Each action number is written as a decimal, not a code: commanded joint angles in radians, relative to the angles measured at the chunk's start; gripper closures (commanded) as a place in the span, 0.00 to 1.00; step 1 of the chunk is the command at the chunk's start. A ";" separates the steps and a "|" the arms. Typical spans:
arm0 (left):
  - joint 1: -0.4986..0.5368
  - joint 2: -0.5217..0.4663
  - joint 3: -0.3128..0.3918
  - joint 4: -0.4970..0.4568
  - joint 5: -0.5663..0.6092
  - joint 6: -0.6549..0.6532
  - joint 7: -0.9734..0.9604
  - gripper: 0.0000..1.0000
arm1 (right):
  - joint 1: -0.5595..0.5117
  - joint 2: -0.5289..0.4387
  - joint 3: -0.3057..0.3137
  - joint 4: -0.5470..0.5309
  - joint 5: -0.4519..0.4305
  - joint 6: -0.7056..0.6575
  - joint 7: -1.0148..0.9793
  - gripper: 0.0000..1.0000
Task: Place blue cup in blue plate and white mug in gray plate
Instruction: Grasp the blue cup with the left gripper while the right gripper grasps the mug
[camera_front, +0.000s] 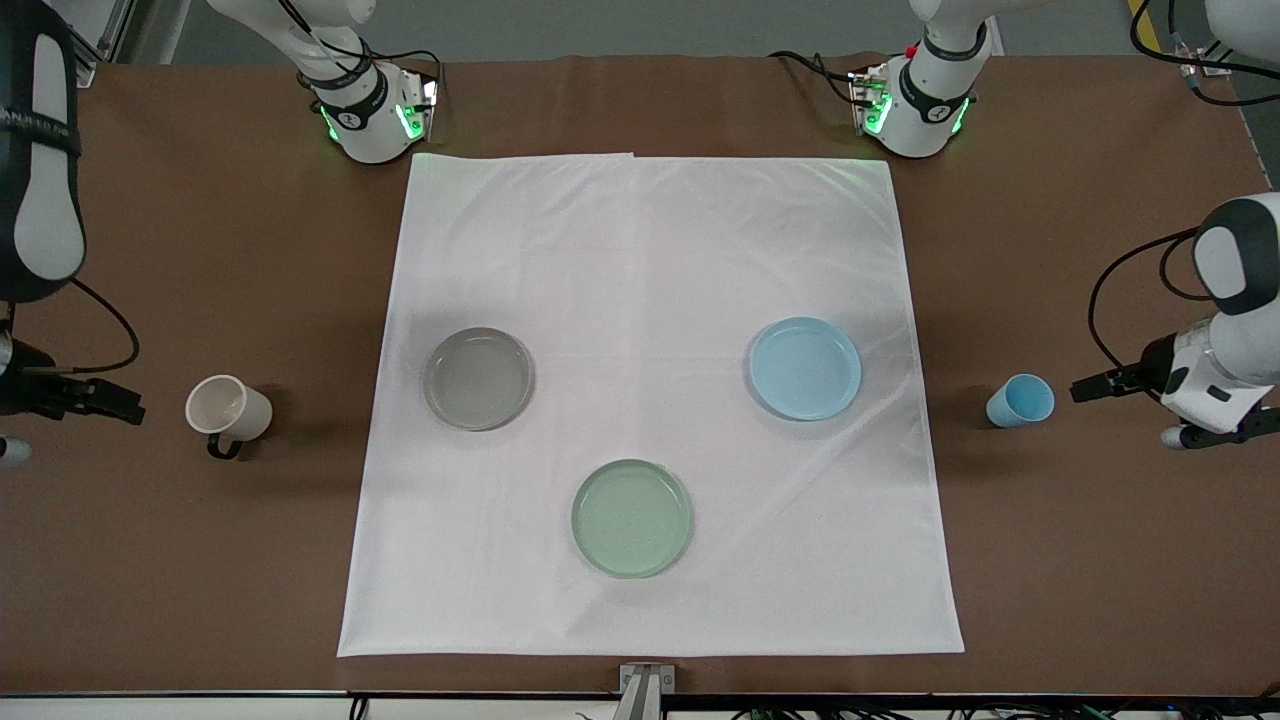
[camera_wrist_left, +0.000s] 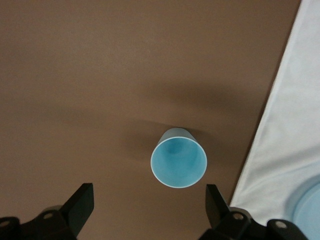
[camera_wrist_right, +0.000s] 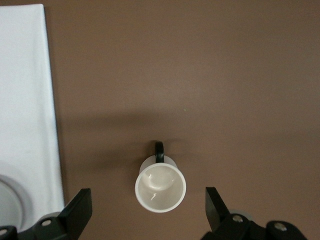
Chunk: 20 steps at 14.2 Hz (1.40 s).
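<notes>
The blue cup is seen upright on the bare brown tabletop toward the left arm's end, just off the edge of the white cloth, with the blue plate lying on that cloth beside it. The white mug is seen upright on the tabletop toward the right arm's end, its black handle turned toward the front camera, and the gray plate lies on the cloth beside it. A pale green plate lies nearer the front camera, between the 2 task plates; neither vessel is yet in a plate.

Trouble could be expected if either vessel were pinched by its thin rim: a light, tapered cup could be tipped or squeezed out of the fingers. The mug's handle could be struck by a finger and the mug spun. The green plate could be mistaken for a target.

The left gripper is held well above the cup, fingers spread wide and holding nothing; in its wrist view the cup sits between them. The right gripper is posed likewise above the mug, fingers wide and holding nothing.
</notes>
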 joint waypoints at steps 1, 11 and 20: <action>0.013 -0.034 -0.006 -0.152 0.028 0.147 -0.004 0.15 | -0.039 0.089 0.011 0.018 0.017 0.088 -0.089 0.00; 0.012 0.104 -0.012 -0.154 0.028 0.301 -0.021 0.36 | -0.036 0.282 0.017 0.006 0.035 0.209 -0.089 0.02; 0.009 0.094 -0.029 -0.154 0.024 0.292 -0.025 1.00 | -0.048 0.298 0.017 -0.054 0.045 0.197 -0.087 0.23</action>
